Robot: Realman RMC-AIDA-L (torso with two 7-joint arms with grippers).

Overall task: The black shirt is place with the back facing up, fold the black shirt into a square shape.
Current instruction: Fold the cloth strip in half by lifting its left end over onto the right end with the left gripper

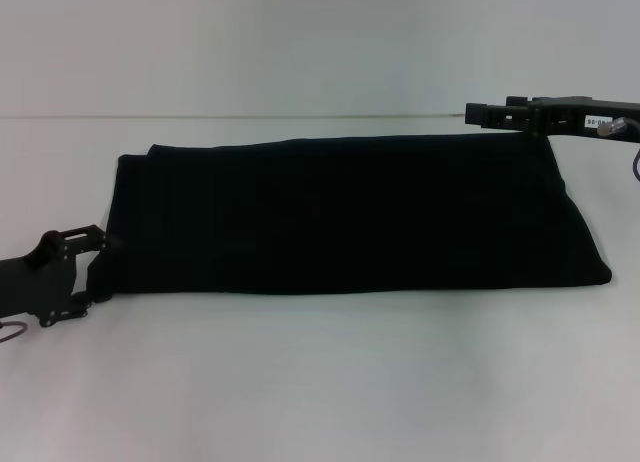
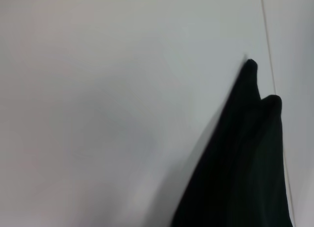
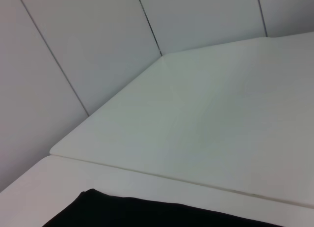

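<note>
Head view: lying across the middle of the white desk [image 1: 320, 382] as a long, wide band, the black shirt [image 1: 350, 217], already folded lengthwise, no lettering showing. Sitting at the band's near left corner, the left gripper [image 1: 88, 267], touching or just beside the cloth; open, not closed on the hem. Hovering at the far right corner, the right gripper [image 1: 500, 114], stretched flat above the desk edge of the cloth; cannot tell whether open or closed.

Left wrist view: showing only a dark, soft wedge of the black shirt [image 2: 245, 163] with two rounded folded bumps at its tip, resting on smooth pale desk [image 2: 98, 114].

Right wrist view: catching a thin strip of the black shirt [image 3: 147, 212] on the desk, with plain panelled wall [image 3: 98, 40] behind.

Risking, judging from here: slipping layers if only the top ply is pinched; uneven halves and a skewed square if the two corners are lifted out of step; limp matte cloth sagging and bunching mid-span.
</note>
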